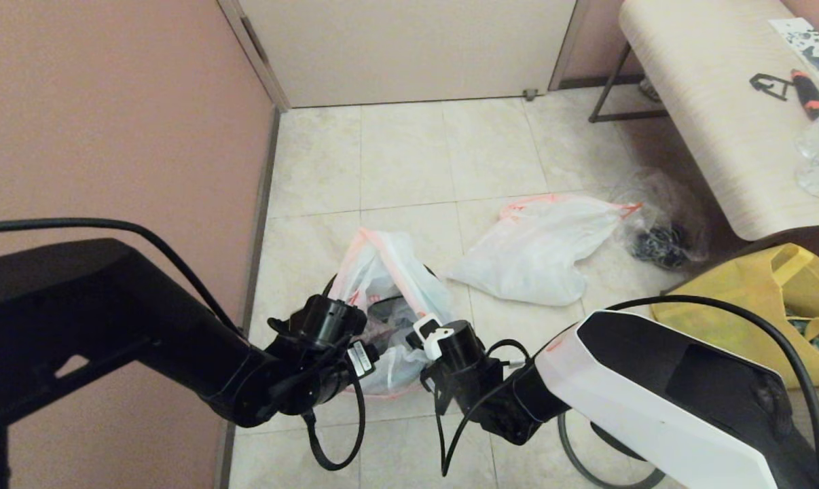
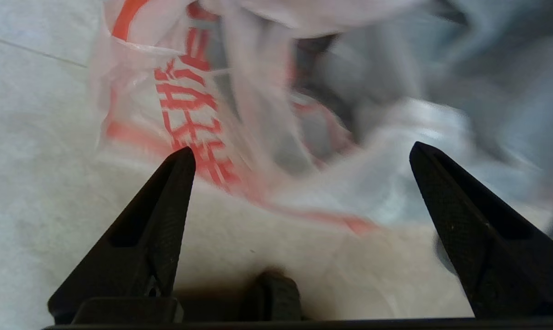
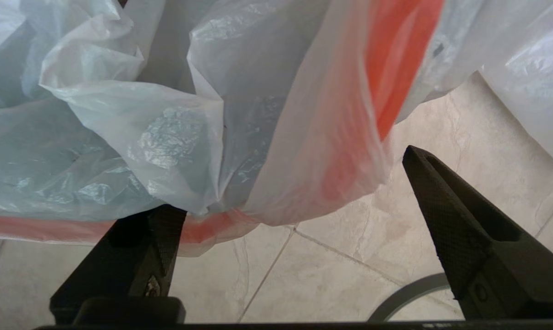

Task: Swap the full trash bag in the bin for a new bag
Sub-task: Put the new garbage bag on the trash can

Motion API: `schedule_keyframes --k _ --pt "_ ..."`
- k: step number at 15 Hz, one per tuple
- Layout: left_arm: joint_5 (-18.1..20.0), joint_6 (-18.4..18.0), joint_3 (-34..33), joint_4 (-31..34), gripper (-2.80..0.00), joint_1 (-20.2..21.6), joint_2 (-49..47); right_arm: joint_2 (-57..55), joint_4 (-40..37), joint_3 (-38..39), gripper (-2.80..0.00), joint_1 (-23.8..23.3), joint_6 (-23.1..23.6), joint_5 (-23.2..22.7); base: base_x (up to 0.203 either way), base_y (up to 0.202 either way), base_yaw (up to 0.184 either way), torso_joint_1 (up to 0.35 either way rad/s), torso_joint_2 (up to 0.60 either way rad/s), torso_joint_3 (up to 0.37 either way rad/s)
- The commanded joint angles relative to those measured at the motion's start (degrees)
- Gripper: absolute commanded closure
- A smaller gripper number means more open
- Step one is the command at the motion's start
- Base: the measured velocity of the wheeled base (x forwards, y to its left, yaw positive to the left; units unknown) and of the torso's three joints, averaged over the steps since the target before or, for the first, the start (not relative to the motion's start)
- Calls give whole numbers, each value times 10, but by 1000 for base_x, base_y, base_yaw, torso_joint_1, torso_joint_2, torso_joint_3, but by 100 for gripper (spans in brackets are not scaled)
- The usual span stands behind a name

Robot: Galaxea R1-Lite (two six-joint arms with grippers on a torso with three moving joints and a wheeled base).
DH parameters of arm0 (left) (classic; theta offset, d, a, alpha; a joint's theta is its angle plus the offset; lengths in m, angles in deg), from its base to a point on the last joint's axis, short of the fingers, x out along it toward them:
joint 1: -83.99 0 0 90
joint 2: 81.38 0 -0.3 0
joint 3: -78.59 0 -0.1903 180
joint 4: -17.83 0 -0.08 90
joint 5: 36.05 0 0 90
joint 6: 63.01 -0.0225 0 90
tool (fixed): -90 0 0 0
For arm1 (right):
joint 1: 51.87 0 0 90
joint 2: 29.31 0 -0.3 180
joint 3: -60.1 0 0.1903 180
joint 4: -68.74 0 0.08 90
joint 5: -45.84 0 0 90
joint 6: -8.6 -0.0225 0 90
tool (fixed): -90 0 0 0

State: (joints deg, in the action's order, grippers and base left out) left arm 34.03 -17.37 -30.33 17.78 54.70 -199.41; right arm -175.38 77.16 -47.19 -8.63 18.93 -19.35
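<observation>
Mostly the new bag (image 1: 382, 285) hides the bin (image 1: 331, 284) beneath.

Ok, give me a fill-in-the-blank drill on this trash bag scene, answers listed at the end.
1. In both wrist views, the left gripper and right gripper have their fingers ____.
2. The new bag with bold red text is draped over the ____.
3. The full trash bag lies on the floor tiles beside a clear bag holding black ____.
4. The tote under the bench is ____ in colour.

Missing words: open; bin; cords; yellow
</observation>
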Motion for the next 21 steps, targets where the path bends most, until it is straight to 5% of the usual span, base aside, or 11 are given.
schedule_keyframes --k 1,7,8,21 --pt "-2 2 17 -2 -280 14 -49 -3 2 -3 -280 -1 0 2 0 0 0 0 0 0" --pt "-2 2 70 -20 -280 42 -104 3 3 -3 -280 0 -1 2 0 0 0 0 0 0" --pt "-3 1 76 -20 0 42 -107 3 3 -3 -280 0 -1 2 0 0 0 0 0 0" --pt "-22 1 82 -53 0 46 -118 15 6 1 -280 0 -17 -3 0 0 0 0 0 0"
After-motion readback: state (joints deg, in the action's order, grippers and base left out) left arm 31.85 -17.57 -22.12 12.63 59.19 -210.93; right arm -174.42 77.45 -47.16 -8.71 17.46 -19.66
